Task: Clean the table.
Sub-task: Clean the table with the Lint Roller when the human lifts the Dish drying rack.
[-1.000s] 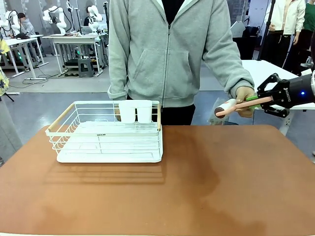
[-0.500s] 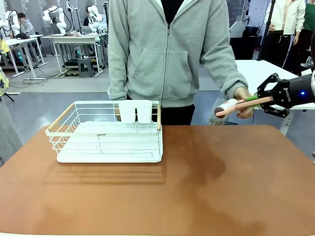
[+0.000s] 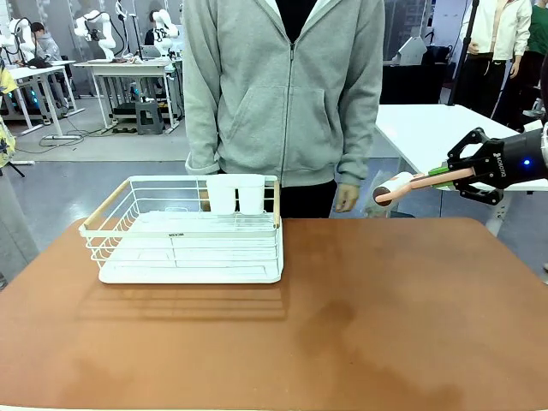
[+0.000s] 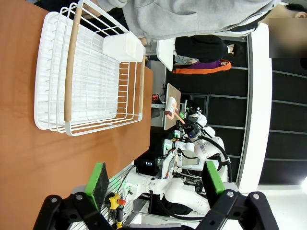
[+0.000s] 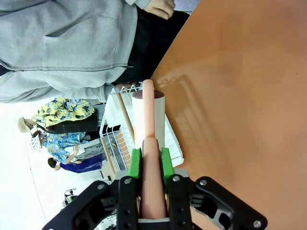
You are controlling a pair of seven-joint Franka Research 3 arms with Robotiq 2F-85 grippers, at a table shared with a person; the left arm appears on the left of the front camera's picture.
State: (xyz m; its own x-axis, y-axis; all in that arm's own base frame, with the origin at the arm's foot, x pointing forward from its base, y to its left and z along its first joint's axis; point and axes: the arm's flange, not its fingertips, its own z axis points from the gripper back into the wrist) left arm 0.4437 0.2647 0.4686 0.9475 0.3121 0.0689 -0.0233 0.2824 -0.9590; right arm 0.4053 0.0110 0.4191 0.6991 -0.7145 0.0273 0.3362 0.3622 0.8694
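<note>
Front view, right end effector point(image 3: 452, 175): clamped on the pink handle of a roller point(image 3: 409, 184), which it holds level off the far right corner of the counter with the head pointing inward (a carrying pose before lowering, I judge).
Front view, counter point(image 3: 360, 325): the reddish-brown top fills the near field. The roller head hangs above and beyond its far edge, not touching it.
Front view, rack point(image 3: 188, 248): the white wire rack sits on the far left part, leaving the middle and right free for cleaning.
Front view, person point(image 3: 282, 94): stands at the far edge with one hand point(image 3: 346, 197) hanging near the roller head and apart from it (likely keeping clear).
Left wrist view, left end effector point(image 4: 156, 181): the fingers are apart with nothing between the green pads. It hovers over the near side of the counter point(image 4: 29, 153), out of the way, I judge.
Left wrist view, rack point(image 4: 86, 81): well ahead of the fingers.
Right wrist view, right end effector point(image 5: 149, 163): the green pads pinch the handle from both sides, so the roller point(image 5: 148, 115) sticks straight out along the fingers (good leverage for rolling).
Right wrist view, counter point(image 5: 240, 96): lies beyond the roller head, and contact is not yet made.
</note>
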